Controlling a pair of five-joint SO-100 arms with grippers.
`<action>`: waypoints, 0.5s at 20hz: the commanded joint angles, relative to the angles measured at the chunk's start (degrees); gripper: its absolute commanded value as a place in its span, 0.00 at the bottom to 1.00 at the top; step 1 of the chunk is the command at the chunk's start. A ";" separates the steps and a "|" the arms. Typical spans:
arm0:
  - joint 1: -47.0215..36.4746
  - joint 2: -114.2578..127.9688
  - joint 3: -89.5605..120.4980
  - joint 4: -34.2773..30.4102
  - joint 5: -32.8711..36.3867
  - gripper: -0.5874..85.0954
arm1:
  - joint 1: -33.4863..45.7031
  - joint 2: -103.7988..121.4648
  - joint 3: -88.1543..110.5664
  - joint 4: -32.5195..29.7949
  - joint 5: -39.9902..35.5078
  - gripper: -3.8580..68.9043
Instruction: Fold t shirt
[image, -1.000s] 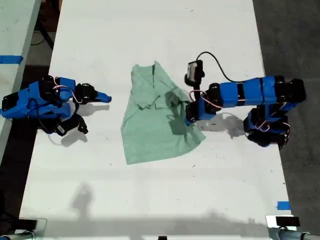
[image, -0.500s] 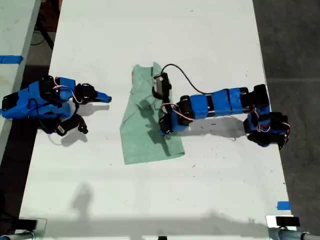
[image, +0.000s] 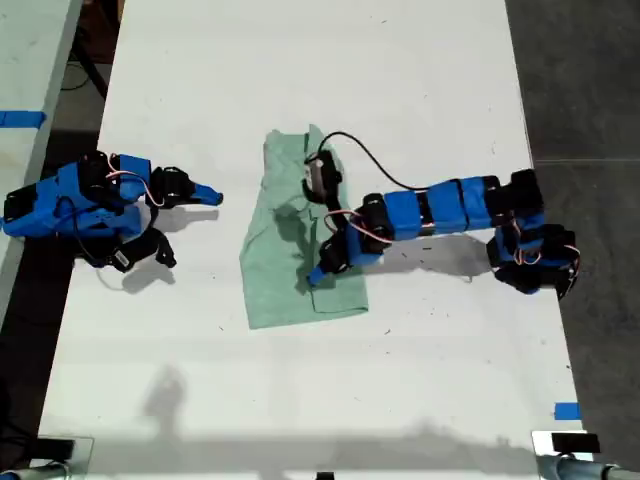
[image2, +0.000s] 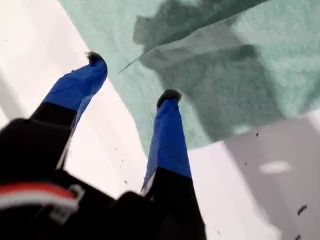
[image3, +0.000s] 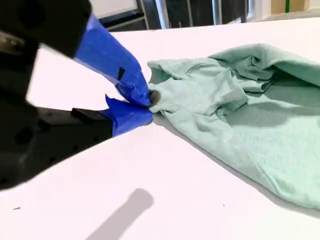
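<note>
Fold step | my first tool (image2: 131, 76) spread apart over pale mint-green fabric t shirt (image: 285, 265), mid-surface | my second tool (image3: 147, 107) together, parked | advice: press crease flat, lift straight.

My first tool (image: 316, 276) now open, off the t shirt's (image: 275, 290) folded flap

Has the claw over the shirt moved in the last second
Yes. My first claw has swung from the pale mint-green fabric t shirt's edge on the exterior view's right toward that view's left, and now hangs open over the folded cloth, farther from its blue base.
</note>
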 joint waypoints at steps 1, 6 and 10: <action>0.44 0.44 2.20 -0.53 0.26 0.00 | 0.26 14.94 6.68 2.55 2.02 0.33; 0.44 0.44 2.20 -0.53 0.26 0.00 | 5.54 49.83 51.86 -11.43 7.47 0.10; 0.26 0.44 2.20 -0.53 0.26 0.00 | 8.09 73.65 86.75 -23.03 7.65 0.07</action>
